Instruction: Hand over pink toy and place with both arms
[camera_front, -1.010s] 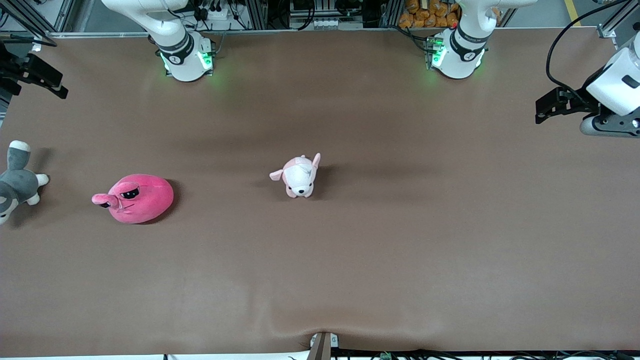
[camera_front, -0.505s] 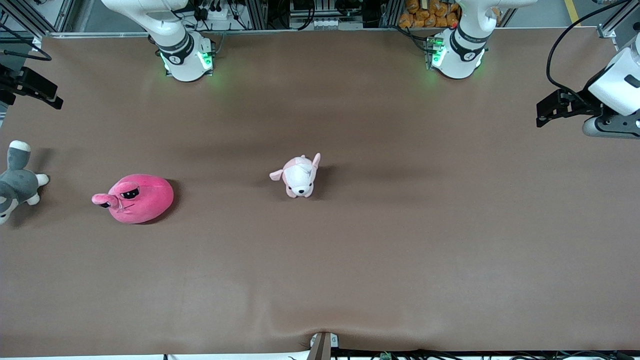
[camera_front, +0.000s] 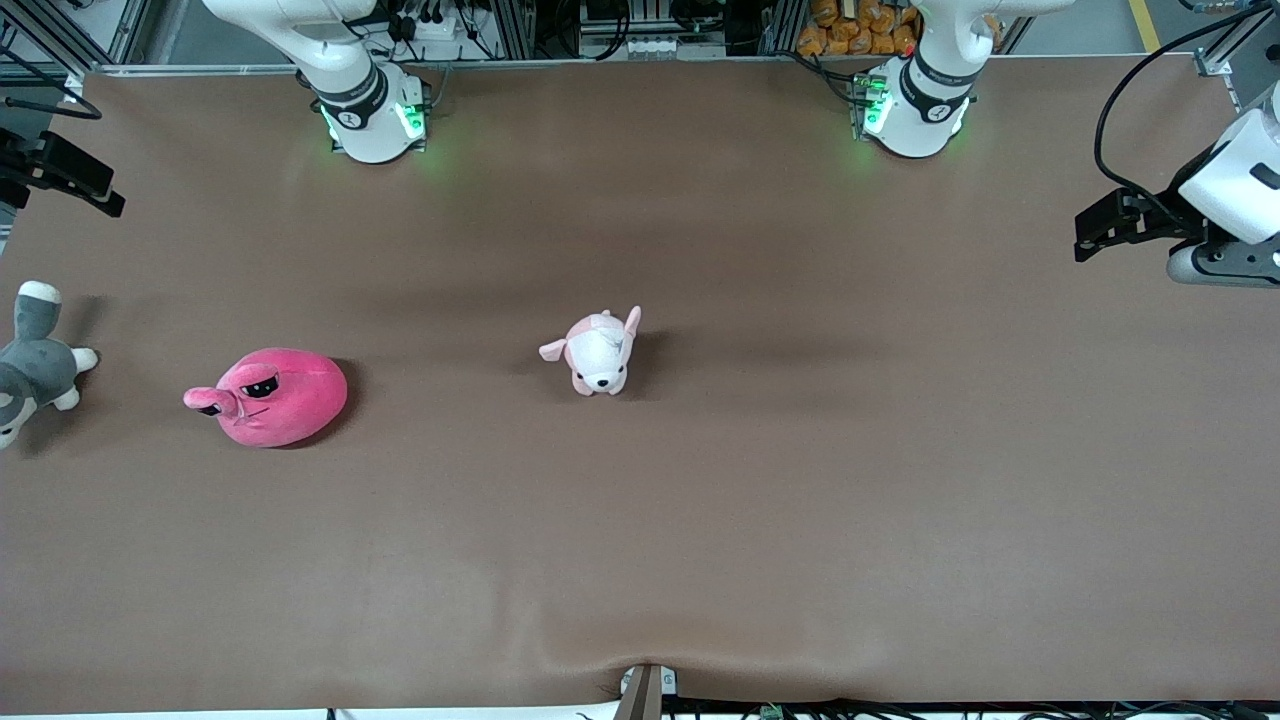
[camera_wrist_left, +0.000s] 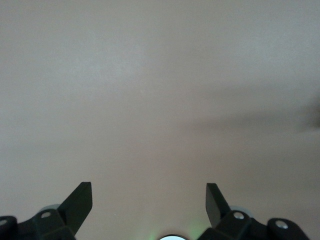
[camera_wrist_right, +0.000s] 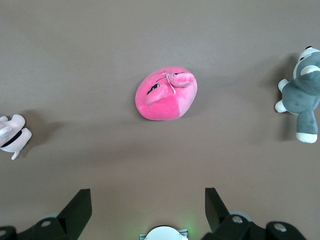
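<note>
The pink toy (camera_front: 270, 397) is a hot-pink round plush with black angry eyes. It lies on the brown table toward the right arm's end and also shows in the right wrist view (camera_wrist_right: 166, 94). My right gripper (camera_front: 62, 175) hangs open and empty high over the right arm's end of the table, well apart from the toy. Its fingers (camera_wrist_right: 80, 207) frame bare table. My left gripper (camera_front: 1105, 225) hangs open and empty over the left arm's end of the table. The left wrist view shows only its fingers (camera_wrist_left: 80, 202) and bare table.
A small pale pink-and-white puppy plush (camera_front: 598, 352) stands near the table's middle. A grey-and-white plush animal (camera_front: 35, 365) lies at the right arm's end, beside the pink toy. Both show in the right wrist view, the puppy (camera_wrist_right: 12, 135) and the grey plush (camera_wrist_right: 300, 95).
Both grippers have shifted slightly, lower in the front view, staying at their ends of the table. The toys have not moved.
</note>
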